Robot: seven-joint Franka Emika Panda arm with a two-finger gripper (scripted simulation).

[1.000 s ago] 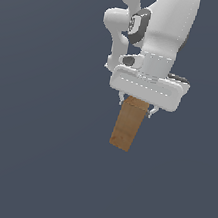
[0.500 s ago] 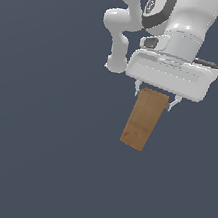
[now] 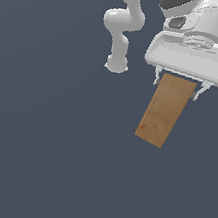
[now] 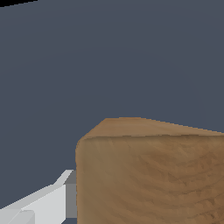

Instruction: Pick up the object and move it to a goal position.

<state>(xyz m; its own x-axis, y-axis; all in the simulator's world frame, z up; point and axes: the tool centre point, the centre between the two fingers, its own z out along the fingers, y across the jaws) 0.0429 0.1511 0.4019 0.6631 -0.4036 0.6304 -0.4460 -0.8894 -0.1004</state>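
My claw is clamped on the block hanging below it, mid-carry; next I must find the goal.

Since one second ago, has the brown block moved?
Yes. Against the fixed robot base, the brown block shifted toward the exterior view's right, held in the end effector.

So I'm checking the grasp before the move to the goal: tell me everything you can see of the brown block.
The brown block is an elongated rectangular slab with a wood-like grain and square edges. It hangs tilted from the white gripper, its lower end swung toward the exterior view's left. Its upper end sits between the fingers, which press on both sides. Nothing else touches it; only plain grey background lies behind. The wrist view shows its grained face close up beside one finger.
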